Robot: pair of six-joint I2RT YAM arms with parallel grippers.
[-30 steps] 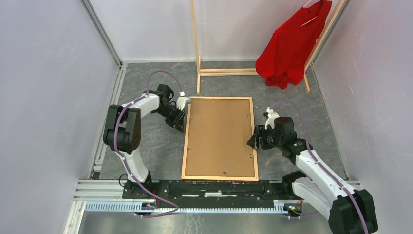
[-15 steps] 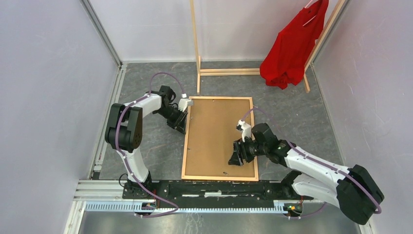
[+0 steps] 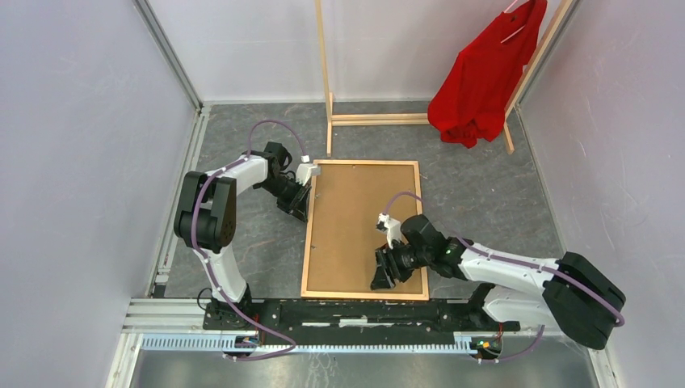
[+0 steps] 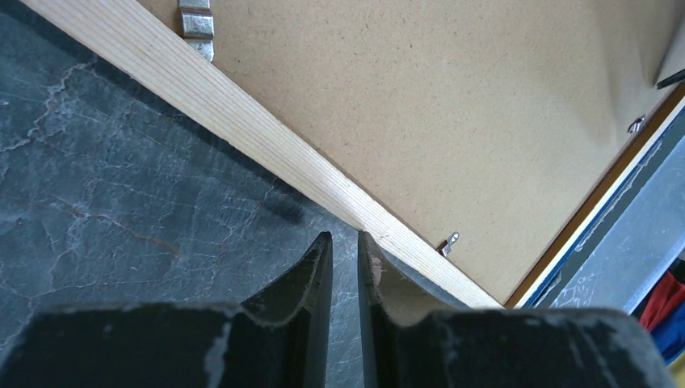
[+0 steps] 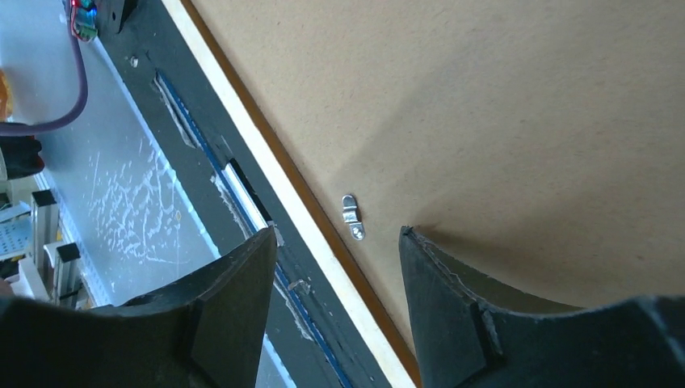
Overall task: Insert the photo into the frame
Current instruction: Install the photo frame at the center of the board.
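The frame point(image 3: 308, 242) lies face down on the grey table, with the brown backing panel point(image 3: 355, 214) filling it. The photo is hidden. My left gripper point(image 3: 300, 204) sits low at the frame's left strip near the far corner. In the left wrist view point(image 4: 345, 242) its jaws are nearly together with nothing between them, and one finger point(image 4: 373, 271) lies against the pale strip point(image 4: 242, 121). My right gripper point(image 3: 380, 275) hovers open over the panel at the frame's near edge. In the right wrist view point(image 5: 335, 238) it straddles a small metal clip point(image 5: 352, 217) and the near strip point(image 5: 242, 121).
A pale wooden clothes rack point(image 3: 325, 81) stands at the back, with a red shirt point(image 3: 481, 81) hanging at the back right. A metal rail point(image 3: 355, 311) runs just beyond the frame's near edge. More metal clips point(image 4: 196, 24) sit along the panel's rim. Walls close in on both sides.
My right arm has swung from the frame's right edge across the panel to its near edge, jaws open. The left arm has not moved.
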